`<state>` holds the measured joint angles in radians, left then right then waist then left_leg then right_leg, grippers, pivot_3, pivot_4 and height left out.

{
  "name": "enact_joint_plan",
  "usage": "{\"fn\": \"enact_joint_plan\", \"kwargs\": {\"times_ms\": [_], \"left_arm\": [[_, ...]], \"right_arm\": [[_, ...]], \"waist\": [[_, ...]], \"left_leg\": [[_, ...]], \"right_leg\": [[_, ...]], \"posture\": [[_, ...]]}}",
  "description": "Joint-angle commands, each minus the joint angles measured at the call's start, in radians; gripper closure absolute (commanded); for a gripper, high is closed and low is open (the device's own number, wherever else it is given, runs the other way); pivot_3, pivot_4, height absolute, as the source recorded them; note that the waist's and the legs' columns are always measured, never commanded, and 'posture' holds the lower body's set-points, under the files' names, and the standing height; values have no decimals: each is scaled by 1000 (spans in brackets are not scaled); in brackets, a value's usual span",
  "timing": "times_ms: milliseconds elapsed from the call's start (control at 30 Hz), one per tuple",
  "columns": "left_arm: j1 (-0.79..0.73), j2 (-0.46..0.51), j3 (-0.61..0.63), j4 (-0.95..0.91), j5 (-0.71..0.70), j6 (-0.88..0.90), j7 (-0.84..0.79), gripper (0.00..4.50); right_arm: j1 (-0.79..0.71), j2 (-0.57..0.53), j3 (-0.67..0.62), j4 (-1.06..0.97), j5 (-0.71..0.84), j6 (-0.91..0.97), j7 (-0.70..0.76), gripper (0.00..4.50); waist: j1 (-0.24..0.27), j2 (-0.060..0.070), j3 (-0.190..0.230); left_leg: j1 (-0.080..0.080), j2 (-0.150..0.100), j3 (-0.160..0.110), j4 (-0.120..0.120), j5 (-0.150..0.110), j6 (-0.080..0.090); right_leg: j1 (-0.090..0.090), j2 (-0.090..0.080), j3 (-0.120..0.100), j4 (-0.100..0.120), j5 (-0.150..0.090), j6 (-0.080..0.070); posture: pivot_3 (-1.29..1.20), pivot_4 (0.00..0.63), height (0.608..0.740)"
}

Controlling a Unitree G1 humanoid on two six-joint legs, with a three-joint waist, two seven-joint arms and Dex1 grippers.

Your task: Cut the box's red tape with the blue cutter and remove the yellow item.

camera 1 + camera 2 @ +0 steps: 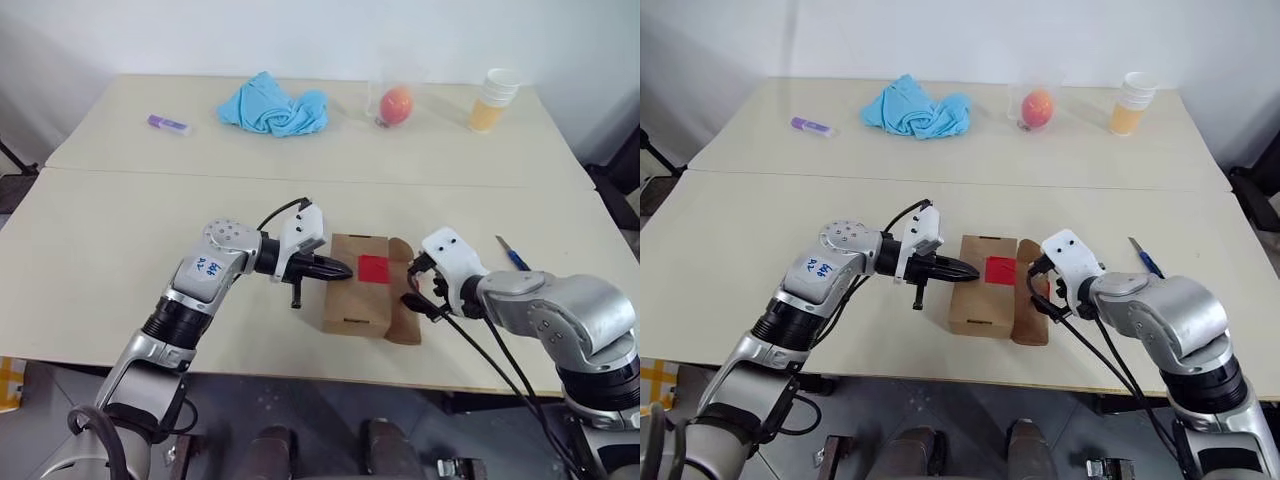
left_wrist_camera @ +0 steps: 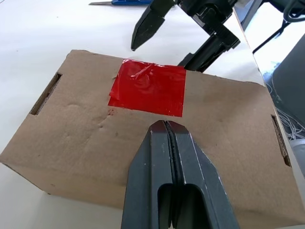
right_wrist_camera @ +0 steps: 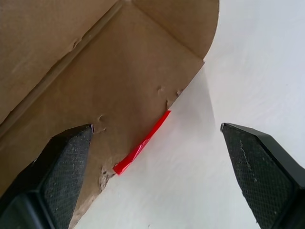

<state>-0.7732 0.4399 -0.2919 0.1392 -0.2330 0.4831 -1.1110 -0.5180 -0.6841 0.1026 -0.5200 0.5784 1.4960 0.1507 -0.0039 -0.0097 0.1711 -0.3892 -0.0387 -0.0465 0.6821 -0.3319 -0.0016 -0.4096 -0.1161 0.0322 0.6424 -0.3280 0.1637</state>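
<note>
While the small brown cardboard box [image 1: 362, 285] sits mid-table near the front edge, light and crushable, its loose right flap [image 1: 404, 305] offers the grip; the left gripper [image 1: 338, 268], jaws shut and empty, steadies its top, the right gripper [image 1: 420, 290] gapes wide, empty, at the flap.

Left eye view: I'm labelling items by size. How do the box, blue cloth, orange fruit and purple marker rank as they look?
1. Box
2. Blue cloth
3. Orange fruit
4. Purple marker
The box lies nearer the camera.
</note>
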Motion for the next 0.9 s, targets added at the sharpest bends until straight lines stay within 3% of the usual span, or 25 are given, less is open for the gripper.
{"fn": "enact_joint_plan", "kwargs": {"times_ms": [33,200,367,733,900], "left_arm": [[20,4,-7,-12,14,16,9,4500],[22,10,-4,-26,10,24,11,4500],[26,22,-3,-31,9,19,-4,4500],[37,31,6,-63,4,43,-2,4500],[33,32,7,-63,4,48,-2,4500]], "right_arm": [[28,31,-52,0,-42,-33,-6,23],[24,19,-293,41,92,31,170,23],[6,-40,-443,310,265,117,371,23],[-53,67,-395,529,286,118,395,23],[-64,86,-333,568,276,118,413,1179]], "waist": [[-1,0,0],[2,0,0],[2,0,0],[-7,1,0],[-7,1,0]], "left_leg": [[0,0,0,0,0,0],[0,0,0,0,1,0],[0,0,0,-1,0,1],[0,2,1,-1,1,0],[0,2,1,-1,1,0]], "right_leg": [[0,0,0,0,0,0],[0,0,0,0,0,0],[0,0,0,0,0,0],[-1,1,0,0,0,0],[-1,0,0,-1,0,0]], "posture": [[0,150,740],[0,150,740],[0,150,740],[0,150,740],[0,150,740]]}}
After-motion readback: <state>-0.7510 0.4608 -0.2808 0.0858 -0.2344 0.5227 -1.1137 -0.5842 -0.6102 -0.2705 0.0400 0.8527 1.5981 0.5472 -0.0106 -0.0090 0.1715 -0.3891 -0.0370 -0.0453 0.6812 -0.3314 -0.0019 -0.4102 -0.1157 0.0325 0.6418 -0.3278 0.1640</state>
